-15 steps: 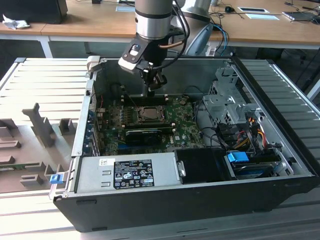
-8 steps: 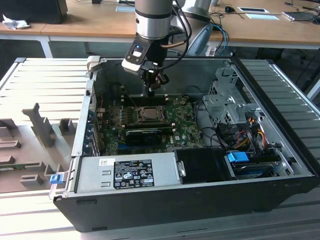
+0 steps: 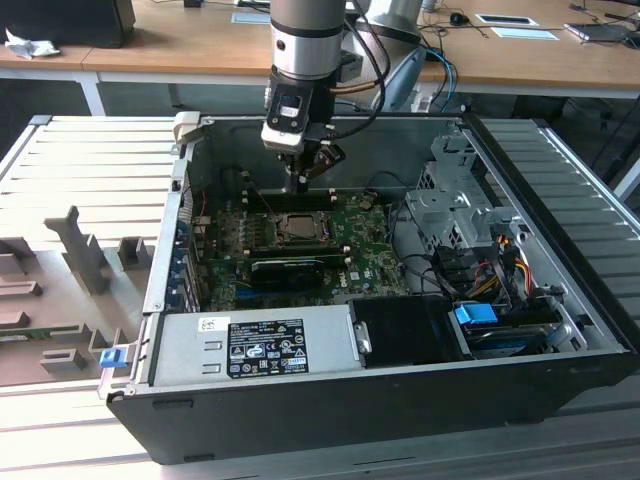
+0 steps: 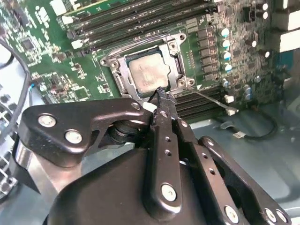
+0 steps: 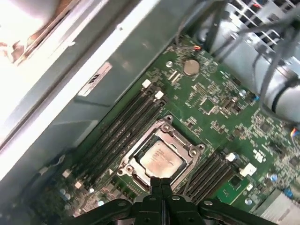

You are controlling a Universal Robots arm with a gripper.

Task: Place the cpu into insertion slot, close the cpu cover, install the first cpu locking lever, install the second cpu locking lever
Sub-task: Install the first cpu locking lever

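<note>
Nearest the exterior camera, the open computer case (image 3: 400,400) shows its black front wall, and just behind that wall lies a grey power supply (image 3: 250,345) with a label. Beyond it the green motherboard (image 3: 365,255) lies flat in the case. At the board's middle sits the insertion slot (image 4: 120,80), and the cpu (image 5: 161,158) lies in it, silver top up. The cpu cover (image 5: 175,139) lies flat around the chip, which shows through its window. A thin metal lever (image 4: 213,99) juts out from one corner of the socket. Black memory slots (image 5: 124,129) run alongside the socket. The gripper (image 4: 160,93) hangs just above the socket's edge, tip pointing down. Its jaws are clenched together with nothing seen between them. The case rests on a slatted metal desk (image 3: 80,160), and a wooden desk (image 3: 180,40) stands farther back.
</note>
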